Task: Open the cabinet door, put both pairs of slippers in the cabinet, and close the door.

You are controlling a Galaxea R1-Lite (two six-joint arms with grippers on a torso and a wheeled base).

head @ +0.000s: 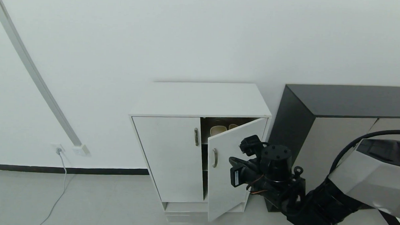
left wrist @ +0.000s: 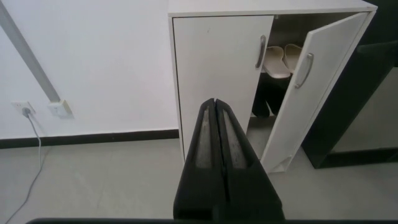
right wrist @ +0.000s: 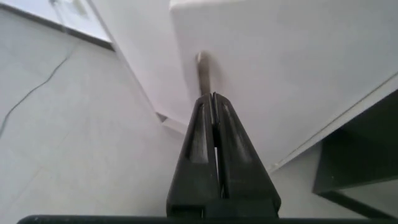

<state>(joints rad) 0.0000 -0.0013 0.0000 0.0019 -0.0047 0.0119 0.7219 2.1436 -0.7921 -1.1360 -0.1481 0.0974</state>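
The white cabinet [head: 200,99] stands against the wall with its left door [head: 168,158] closed and its right door [head: 224,193] swung partly outward. A beige pair of slippers [head: 218,130] lies on the upper shelf inside, also seen as slippers [left wrist: 278,61] in the left wrist view. Something dark [left wrist: 266,102] sits on the shelf below; I cannot tell what it is. My right gripper [head: 234,172] is shut and empty, its tip [right wrist: 213,96] just short of the open door's handle [right wrist: 203,71]. My left gripper [left wrist: 214,102] is shut and empty, held back from the cabinet, facing its front.
A dark grey sideboard [head: 336,100] stands close on the cabinet's right, beside the open door. On the left, a wall socket [head: 58,150] feeds a cable [head: 59,194] trailing across the floor, and a slanted trunking strip [head: 31,70] runs down the wall.
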